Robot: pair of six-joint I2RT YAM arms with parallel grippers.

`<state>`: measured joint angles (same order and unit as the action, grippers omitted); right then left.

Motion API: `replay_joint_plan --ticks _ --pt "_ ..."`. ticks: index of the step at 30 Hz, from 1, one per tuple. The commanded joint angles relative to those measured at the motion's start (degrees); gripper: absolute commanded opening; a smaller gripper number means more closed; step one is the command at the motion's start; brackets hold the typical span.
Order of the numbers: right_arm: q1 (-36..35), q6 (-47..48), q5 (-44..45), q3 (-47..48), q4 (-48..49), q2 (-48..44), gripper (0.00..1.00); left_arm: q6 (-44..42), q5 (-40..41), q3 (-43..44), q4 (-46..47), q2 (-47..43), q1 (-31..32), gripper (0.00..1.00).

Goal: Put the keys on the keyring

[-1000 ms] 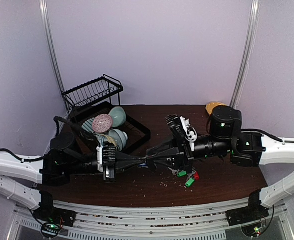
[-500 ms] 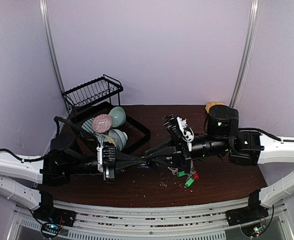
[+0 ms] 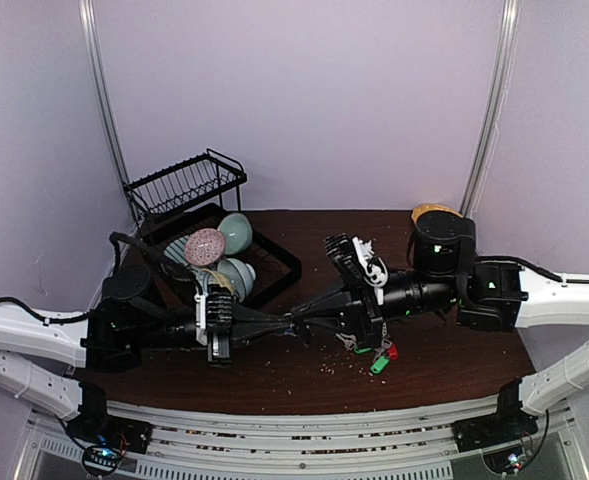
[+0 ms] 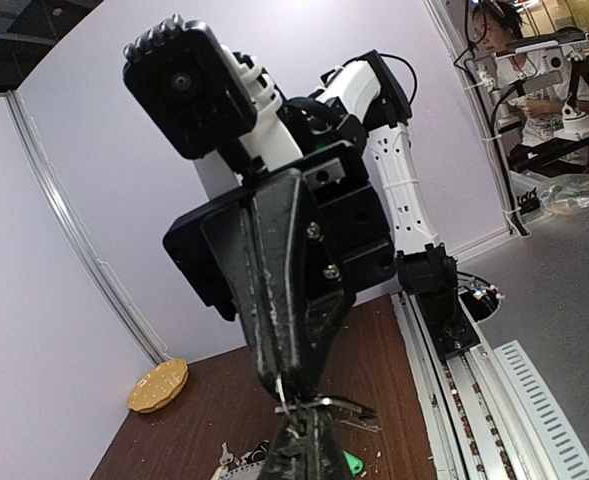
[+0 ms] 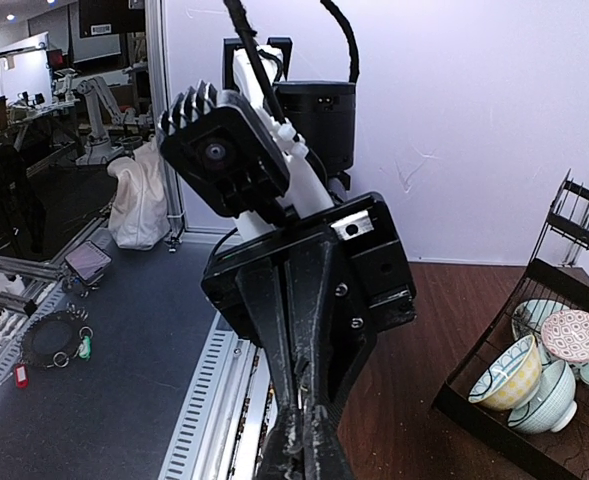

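Observation:
My left gripper [image 3: 286,328] and right gripper [image 3: 310,318] meet tip to tip above the middle of the brown table [image 3: 274,375]. Both are shut. A small silver metal piece [image 4: 296,405] is pinched where the tips touch; I cannot tell whether it is a key or a ring. In the left wrist view it sticks out sideways from my own fingertips [image 4: 309,440]. Loose keys [image 3: 375,353] with green and red tags lie on the table under the right arm. Beside them a beaded silver chain [image 3: 383,335] looks like part of the keyring. A green tag [image 4: 349,462] also shows in the left wrist view.
A black dish rack [image 3: 189,185] with several bowls [image 3: 224,260] stands at the back left. A yellow-orange plate [image 3: 429,212] sits at the back right corner. Crumbs are scattered on the table near the keys. Metal rails run along the table's near edge.
The right gripper's fingers have closed, and it has stayed in place against the left gripper's tips. The left arm has stayed put.

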<state>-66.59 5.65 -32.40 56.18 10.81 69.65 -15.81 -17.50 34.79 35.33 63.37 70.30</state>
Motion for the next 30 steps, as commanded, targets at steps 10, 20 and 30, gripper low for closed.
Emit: replay_joint_plan --ticks 10,20,30 --pt "-0.2 5.8 9.1 3.8 -14.9 -2.9 0.0 1.3 4.8 1.5 -3.0 -2.5 0.3 0.29" --pt "-0.3 6.8 11.4 6.2 -19.1 -2.6 0.0 1.0 6.8 6.0 -9.6 0.4 0.3 0.25" --pt "-0.2 6.4 10.4 6.3 -18.9 -2.9 0.0 1.4 7.9 7.5 -10.0 2.6 0.3 0.17"
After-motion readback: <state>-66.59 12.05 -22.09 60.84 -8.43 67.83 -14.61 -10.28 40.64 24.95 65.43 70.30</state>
